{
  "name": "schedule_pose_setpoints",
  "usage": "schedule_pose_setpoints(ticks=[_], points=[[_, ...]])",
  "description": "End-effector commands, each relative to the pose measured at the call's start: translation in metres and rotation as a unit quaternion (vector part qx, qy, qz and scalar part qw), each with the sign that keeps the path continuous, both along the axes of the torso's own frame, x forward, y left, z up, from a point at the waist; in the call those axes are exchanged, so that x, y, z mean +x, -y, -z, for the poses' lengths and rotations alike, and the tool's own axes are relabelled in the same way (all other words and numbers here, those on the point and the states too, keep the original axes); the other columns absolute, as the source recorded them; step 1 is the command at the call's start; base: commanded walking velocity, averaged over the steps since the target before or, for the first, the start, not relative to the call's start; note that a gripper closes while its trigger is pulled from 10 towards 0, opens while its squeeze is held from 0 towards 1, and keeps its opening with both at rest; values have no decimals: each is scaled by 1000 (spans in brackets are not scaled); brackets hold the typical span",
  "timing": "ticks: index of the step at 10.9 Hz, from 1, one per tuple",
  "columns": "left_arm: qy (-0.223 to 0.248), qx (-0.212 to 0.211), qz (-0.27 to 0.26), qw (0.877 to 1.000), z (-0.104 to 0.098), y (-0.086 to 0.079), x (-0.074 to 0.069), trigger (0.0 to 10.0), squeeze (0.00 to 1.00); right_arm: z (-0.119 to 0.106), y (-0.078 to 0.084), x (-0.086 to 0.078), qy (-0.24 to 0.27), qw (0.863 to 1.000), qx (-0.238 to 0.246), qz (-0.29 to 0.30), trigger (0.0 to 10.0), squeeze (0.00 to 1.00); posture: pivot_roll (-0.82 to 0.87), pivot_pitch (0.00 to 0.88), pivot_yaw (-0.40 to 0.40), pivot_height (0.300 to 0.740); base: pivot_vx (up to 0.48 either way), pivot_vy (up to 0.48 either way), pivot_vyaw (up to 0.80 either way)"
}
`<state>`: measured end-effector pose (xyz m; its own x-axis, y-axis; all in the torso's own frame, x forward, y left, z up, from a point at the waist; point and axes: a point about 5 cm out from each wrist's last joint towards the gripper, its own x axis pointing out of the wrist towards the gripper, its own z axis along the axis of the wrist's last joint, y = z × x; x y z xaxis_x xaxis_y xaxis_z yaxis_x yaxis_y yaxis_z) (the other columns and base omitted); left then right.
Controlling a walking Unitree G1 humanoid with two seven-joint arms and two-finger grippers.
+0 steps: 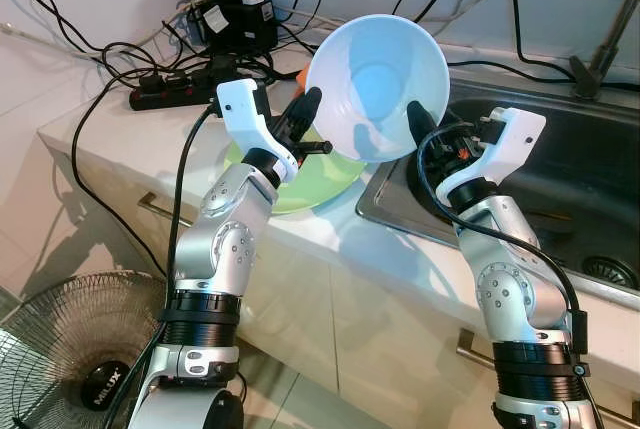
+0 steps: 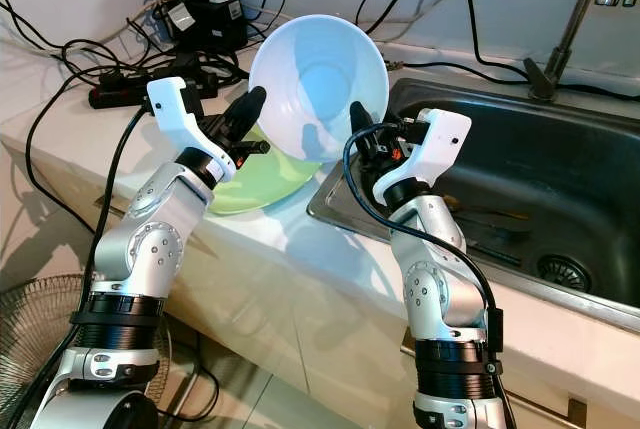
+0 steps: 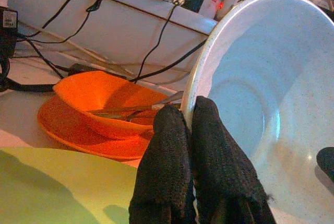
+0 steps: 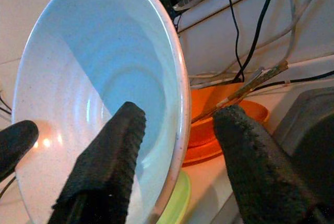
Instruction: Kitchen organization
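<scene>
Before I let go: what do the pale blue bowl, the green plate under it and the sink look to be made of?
Pale blue bowl: likely melamine or glazed ceramic; glossy, finely speckled, thin rim.
Green plate: smooth, uniform colour, probably plastic or melamine.
Sink: stainless steel, brushed grey with soft reflections.

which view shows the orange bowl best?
Left wrist view: the orange bowl sits whole on its orange plate, utensils inside. Right wrist view gives a slice behind the blue bowl. Left eye view shows just an orange sliver beside the blue bowl's rim.
</scene>
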<state>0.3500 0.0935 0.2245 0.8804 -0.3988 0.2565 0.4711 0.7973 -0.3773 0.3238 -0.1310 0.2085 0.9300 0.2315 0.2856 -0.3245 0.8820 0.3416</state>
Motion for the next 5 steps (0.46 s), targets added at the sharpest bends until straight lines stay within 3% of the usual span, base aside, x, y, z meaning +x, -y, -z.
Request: schedule_pose_setpoints(ticks=[1,5], points=[[22,-3,6,1000,-10,0,-2,10000,0,1,-2,0,-3,1000,2,-4,0,0,47,0,114,740,0,0,0],[21,-3,12,1000,-10,2,-2,10000,0,2,-4,-1,-4,1000,10,-11,0,0,50,10,119,740,0,0,0]])
